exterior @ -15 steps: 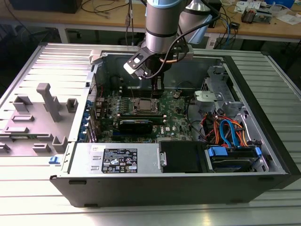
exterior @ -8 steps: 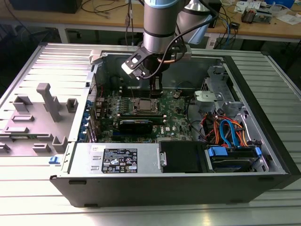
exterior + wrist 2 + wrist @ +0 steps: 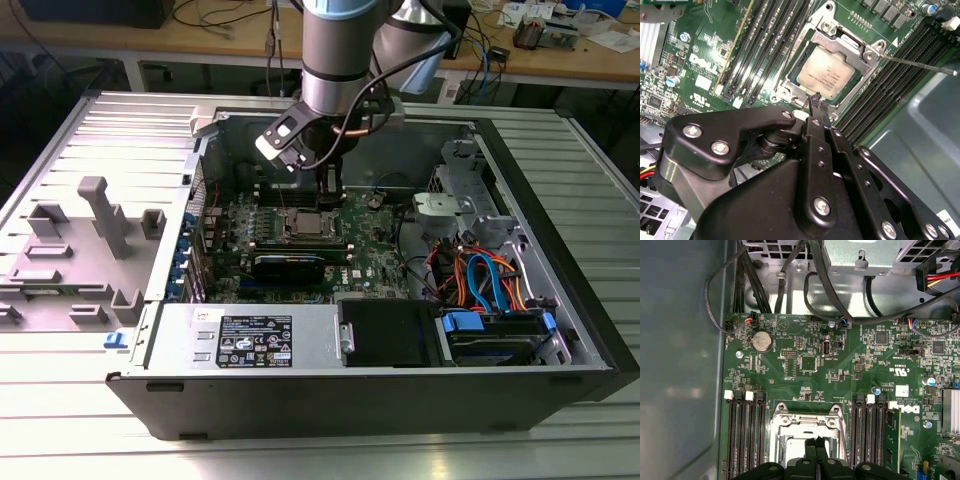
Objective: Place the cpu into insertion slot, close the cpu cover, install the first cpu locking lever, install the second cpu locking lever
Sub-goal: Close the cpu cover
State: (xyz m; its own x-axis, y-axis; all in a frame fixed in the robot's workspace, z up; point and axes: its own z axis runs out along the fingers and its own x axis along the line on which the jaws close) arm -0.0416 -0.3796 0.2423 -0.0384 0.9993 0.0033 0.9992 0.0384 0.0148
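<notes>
Ribbed metal table (image 3: 90, 420), open computer case (image 3: 330, 400) | cpu (image 3: 826, 75) seated in insertion slot (image 3: 782, 93), cpu cover (image 3: 863, 75) apparently down around it | pincer (image 3: 816, 101) clenched, empty, tips at slot edge | cpu likely light, stiff, fragile: hold by edges

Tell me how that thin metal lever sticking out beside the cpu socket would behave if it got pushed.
The lever is a thin wire rod, so it probably flexes springily rather than staying rigid. One end meets the insertion slot at a corner, so it should swing, not slide. Its slim, shiny surface could let whatever pushes it slip off.
</notes>
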